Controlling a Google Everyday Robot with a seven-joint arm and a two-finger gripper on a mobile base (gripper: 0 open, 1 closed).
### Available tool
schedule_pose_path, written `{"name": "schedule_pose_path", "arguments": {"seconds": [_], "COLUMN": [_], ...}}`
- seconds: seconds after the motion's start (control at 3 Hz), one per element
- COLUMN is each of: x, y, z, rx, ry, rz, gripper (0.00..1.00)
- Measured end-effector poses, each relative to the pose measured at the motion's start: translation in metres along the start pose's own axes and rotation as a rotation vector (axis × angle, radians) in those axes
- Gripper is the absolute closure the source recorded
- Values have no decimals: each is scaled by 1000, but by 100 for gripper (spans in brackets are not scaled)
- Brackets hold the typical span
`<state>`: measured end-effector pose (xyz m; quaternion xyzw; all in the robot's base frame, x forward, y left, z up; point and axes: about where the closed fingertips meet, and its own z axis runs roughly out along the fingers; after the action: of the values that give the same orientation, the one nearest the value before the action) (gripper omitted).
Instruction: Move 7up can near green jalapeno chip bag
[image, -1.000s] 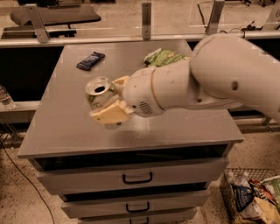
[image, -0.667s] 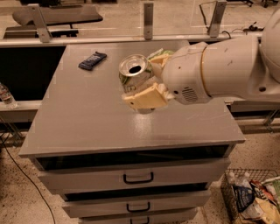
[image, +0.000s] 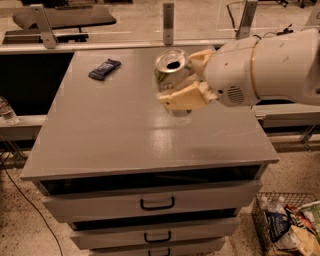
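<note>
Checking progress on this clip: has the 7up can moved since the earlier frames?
Yes. The gripper, above the table, carried the 7up can right and back, away from the blue wrapper.

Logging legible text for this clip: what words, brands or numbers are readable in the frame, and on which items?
No text can be read here.
7up can, held in the gripper above the cabinet top: label too blurred to read.
Dark blue wrapper at the cabinet's back left: pale marks, unreadable.
Bags in the wire basket on the floor, lower right: print too small to read.
</note>
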<state>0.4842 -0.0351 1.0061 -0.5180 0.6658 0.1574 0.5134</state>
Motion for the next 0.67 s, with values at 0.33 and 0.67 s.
{"name": "schedule_pose_path", "arguments": {"seconds": [0.33, 0.67], "x": [18, 30], "y": [-57, -115], "z": [-24, -59], "rx": [56, 139], "ry": [-31, -46], "rz": [7, 12], "gripper": [100, 100]}}
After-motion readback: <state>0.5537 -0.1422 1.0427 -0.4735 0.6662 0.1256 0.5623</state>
